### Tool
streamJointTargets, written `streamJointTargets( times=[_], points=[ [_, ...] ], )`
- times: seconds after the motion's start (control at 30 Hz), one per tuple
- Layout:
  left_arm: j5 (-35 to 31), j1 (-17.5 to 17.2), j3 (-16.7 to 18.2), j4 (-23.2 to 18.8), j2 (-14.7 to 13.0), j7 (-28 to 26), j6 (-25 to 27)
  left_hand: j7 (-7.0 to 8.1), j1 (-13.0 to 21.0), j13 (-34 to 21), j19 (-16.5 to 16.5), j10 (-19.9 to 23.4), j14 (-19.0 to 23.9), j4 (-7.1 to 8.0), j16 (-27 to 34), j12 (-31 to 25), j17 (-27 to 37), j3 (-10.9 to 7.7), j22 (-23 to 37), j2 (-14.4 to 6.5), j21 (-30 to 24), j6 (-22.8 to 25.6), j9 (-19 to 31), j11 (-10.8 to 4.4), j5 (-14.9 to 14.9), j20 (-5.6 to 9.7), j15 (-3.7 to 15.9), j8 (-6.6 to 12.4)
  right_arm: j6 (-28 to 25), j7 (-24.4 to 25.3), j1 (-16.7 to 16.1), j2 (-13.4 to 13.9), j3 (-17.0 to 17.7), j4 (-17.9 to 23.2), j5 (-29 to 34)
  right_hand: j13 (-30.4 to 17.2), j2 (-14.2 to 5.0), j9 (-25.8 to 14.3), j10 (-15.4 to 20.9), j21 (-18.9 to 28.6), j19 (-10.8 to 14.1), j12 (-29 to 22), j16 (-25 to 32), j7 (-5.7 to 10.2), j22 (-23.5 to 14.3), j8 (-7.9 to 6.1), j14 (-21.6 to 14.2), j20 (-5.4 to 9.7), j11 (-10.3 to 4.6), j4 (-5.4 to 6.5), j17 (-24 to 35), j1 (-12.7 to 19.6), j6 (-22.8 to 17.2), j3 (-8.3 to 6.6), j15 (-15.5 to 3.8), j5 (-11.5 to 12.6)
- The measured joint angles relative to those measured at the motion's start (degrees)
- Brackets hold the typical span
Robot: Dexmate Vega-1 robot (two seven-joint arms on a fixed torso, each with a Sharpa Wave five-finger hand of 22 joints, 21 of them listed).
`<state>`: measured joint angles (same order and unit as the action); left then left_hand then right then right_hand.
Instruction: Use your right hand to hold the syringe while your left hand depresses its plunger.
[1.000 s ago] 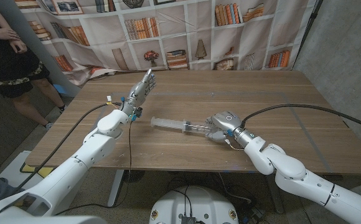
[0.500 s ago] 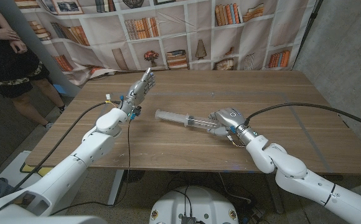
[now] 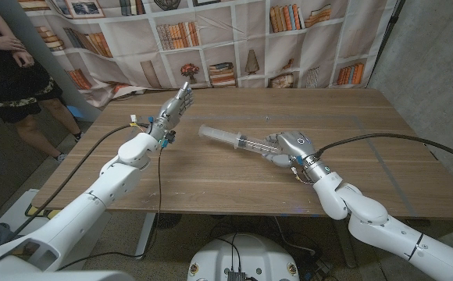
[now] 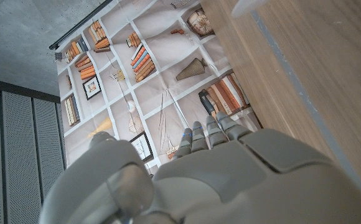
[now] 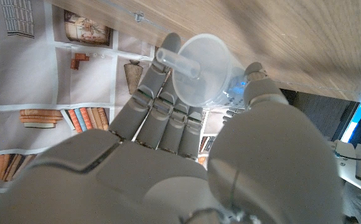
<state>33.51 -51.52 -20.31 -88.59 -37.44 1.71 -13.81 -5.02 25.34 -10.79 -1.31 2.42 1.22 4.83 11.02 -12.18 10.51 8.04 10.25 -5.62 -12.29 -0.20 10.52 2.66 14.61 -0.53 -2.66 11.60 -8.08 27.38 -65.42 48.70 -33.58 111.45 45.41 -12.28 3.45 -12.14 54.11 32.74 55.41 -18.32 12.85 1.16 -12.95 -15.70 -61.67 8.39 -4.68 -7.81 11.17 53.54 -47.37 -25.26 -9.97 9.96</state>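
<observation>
Gripping the syringe [image 3: 234, 140] in my right hand [image 3: 287, 147], I hold it clear above the counter [image 3: 234, 183]; my left hand [image 3: 174, 108] hovers apart, fingers extended together, holding nothing.

The syringe [image 3: 230, 140] lies over the table [image 3: 211, 183], between the left hand [image 3: 174, 108] and the right hand [image 3: 289, 147].
</observation>
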Motion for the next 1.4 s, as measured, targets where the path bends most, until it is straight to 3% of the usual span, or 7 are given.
streamJointTargets(
  times=[0.17, 0.2, 0.6, 1.0, 1.4],
  points=[
    [-0.23, 0.0, 0.06, -0.13, -0.09, -0.09, 0.05, 0.0, -0.01, 0.0, 0.0, 0.0, 0.0, 0.0, 0.0, 0.0, 0.0, 0.0, 0.0, -0.01, 0.0, 0.0, 0.0, 0.0, 0.0, 0.0, 0.0, 0.0, 0.67, 1.31, -0.26, -0.59, 0.52, -1.56, -0.39, 0.04, -0.29, 0.0, 0.0, 0.33, -0.22, 0.0, -0.07, 0.0, 0.0, 0.07, -0.2, -0.22, 0.0, 0.0, 0.01, -0.29, 0.0, 0.0, -0.2, -0.02],
    [-0.25, 0.12, 0.12, -0.41, -0.27, -0.09, 0.05, 0.0, -0.01, 0.0, 0.0, 0.0, 0.0, 0.0, 0.0, 0.0, 0.0, 0.0, 0.0, -0.01, 0.0, 0.0, 0.0, 0.0, 0.0, 0.0, 0.0, 0.0, 2.49, 4.84, -0.27, -0.67, 0.57, -1.76, -1.48, 0.04, -0.29, 0.0, 0.0, 0.33, -0.23, 0.01, -0.07, 0.0, 0.0, 0.07, -0.21, -0.22, 0.0, 0.0, 0.01, -0.29, 0.0, 0.0, -0.21, -0.04],
    [-0.59, 1.26, 0.12, -0.66, -0.59, 1.43, -0.5, 0.05, -0.45, 0.0, 0.0, -0.44, -0.03, 0.05, -0.24, 0.33, 0.0, 0.44, 0.0, -0.45, 0.22, -0.32, 0.0, 0.44, -0.22, 0.0, -0.03, -0.43, 6.56, 11.72, 0.11, -2.4, 0.95, -5.37, -3.3, 0.32, -0.29, 0.01, 0.0, 0.54, -0.4, 0.2, -0.08, 0.0, 0.0, 0.23, -0.31, -0.4, 0.0, 0.23, -0.26, -0.29, -0.01, 0.24, -0.3, -0.23],
    [0.79, 3.85, -0.96, 0.45, -0.38, 7.06, -1.84, -0.41, -0.32, 0.0, 0.94, -1.89, -1.47, 0.16, -0.48, 0.95, 0.0, 1.28, 0.0, 0.36, 0.45, -2.68, 0.0, 1.42, -0.44, -0.5, -1.03, -0.89, 9.18, 15.89, 1.32, -3.87, 0.67, -7.62, -3.66, 0.44, -0.28, -0.2, 0.06, 0.88, -0.4, 0.45, -0.24, 0.1, 0.0, 0.53, -0.71, -0.4, -0.05, 0.45, -0.25, -0.28, -0.11, 0.48, -1.12, -0.26],
    [2.46, 4.96, -1.88, 2.18, 0.93, 10.13, -2.47, -0.51, -0.49, 0.0, 1.25, -2.49, -1.87, 0.32, -0.48, 0.95, 0.0, 1.91, 0.0, 1.54, 0.45, -3.4, 0.0, 2.02, -0.44, -0.82, -1.44, -1.22, 11.01, 18.55, 1.44, -4.45, 1.64, -7.23, -4.44, 0.59, -0.41, -0.27, 0.05, 1.17, -0.39, 0.65, -0.24, 0.1, 0.01, 0.72, -0.81, -0.4, -0.05, 0.54, -0.2, -0.41, -0.12, 0.87, -1.21, -0.19]
  ],
)
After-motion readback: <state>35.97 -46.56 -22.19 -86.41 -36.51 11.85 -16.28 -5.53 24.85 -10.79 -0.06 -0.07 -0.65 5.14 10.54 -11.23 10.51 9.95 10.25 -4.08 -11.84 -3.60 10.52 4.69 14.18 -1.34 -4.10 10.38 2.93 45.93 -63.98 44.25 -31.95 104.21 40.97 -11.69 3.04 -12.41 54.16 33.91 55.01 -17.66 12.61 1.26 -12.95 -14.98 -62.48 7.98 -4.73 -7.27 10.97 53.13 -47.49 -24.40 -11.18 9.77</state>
